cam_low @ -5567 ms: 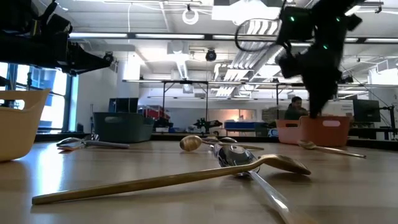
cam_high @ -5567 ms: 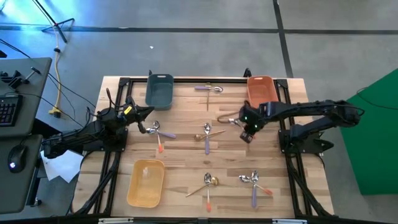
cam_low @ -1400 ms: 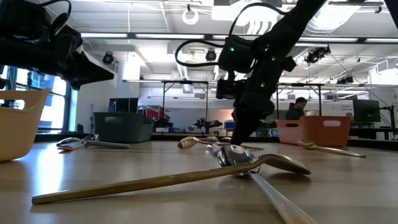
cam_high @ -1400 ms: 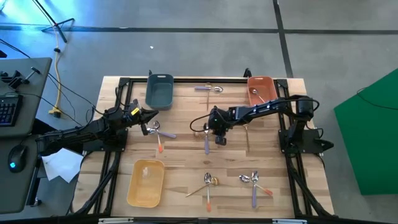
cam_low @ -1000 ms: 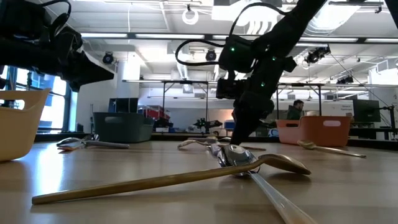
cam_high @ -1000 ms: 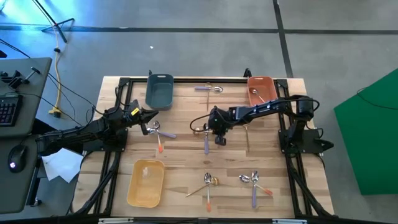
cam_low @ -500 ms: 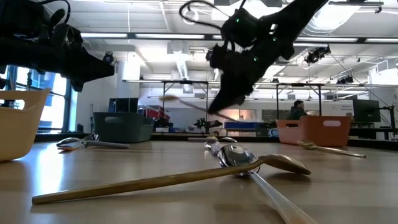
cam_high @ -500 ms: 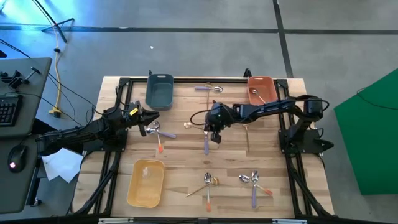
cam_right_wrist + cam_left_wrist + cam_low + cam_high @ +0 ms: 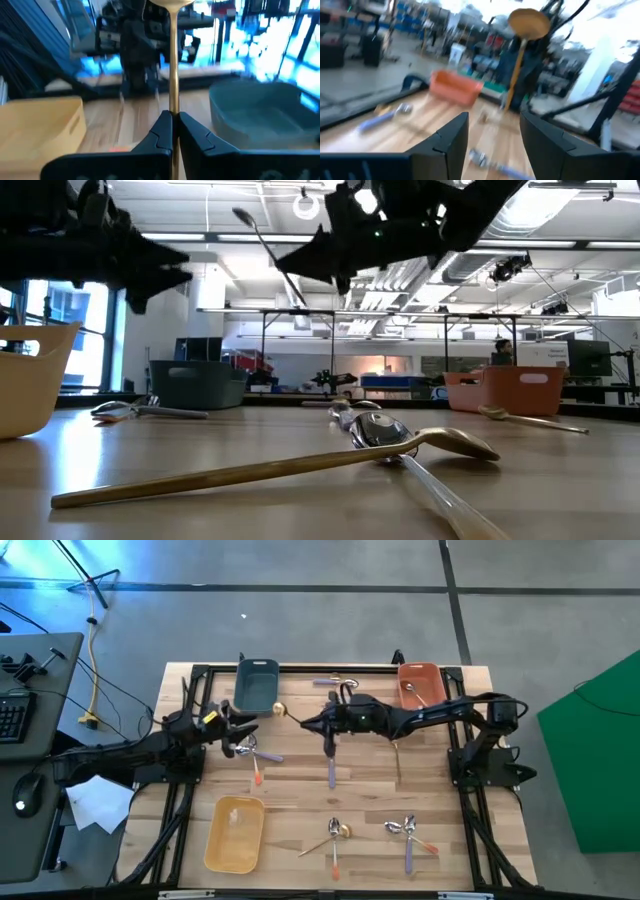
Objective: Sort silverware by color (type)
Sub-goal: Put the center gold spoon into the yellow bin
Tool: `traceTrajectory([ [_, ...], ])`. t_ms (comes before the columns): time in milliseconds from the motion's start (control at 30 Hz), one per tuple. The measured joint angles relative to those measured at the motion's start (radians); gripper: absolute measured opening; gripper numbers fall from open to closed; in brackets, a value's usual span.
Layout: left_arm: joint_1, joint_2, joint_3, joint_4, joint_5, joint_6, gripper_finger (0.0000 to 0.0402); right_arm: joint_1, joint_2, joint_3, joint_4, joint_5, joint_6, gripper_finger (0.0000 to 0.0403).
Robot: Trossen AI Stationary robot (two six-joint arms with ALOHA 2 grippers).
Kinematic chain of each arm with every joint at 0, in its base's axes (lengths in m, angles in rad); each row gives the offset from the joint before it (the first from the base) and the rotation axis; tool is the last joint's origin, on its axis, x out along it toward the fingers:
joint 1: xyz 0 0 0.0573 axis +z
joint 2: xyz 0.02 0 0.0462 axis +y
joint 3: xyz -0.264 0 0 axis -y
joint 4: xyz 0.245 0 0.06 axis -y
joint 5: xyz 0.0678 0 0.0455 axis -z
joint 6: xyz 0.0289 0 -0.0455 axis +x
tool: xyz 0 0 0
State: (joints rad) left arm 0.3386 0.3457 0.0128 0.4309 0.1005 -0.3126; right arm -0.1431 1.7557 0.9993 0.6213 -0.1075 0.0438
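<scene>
From above, the right gripper point(image 9: 308, 722) is reaching across the table point(image 9: 300, 790) and is clamping a gold spoon point(image 9: 290, 714), whose bowl is pointing toward the grey bin point(image 9: 256, 686); the left gripper point(image 9: 240, 724) is waiting with its fingers apart near a small pile of cutlery point(image 9: 252, 752). In the low view the gold spoon point(image 9: 265, 242) is hanging high over the wood, tilted. In the left wrist view its bowl point(image 9: 528, 23) is showing beyond the spread fingers point(image 9: 451, 132). In the right wrist view its handle point(image 9: 173, 65) is running out from between the closed fingers point(image 9: 161, 131).
</scene>
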Motion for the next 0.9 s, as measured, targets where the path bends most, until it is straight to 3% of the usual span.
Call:
traceTrajectory([
  [367,0.0,0.297,0.052,0.32,0.041,0.044,0.0168,0.0,0.059,0.0,0.19,-0.035,-0.002,0.0001],
  [700,-0.035,0.604,0.277,0.331,0.082,0.195,0.0168,0.0,0.058,0.0,0.21,-0.056,-0.021,0.0001],
  [900,-0.039,0.71,0.332,0.404,0.104,0.221,0.0168,0.0,0.058,0.001,0.216,-0.063,-0.027,0.0003],
])
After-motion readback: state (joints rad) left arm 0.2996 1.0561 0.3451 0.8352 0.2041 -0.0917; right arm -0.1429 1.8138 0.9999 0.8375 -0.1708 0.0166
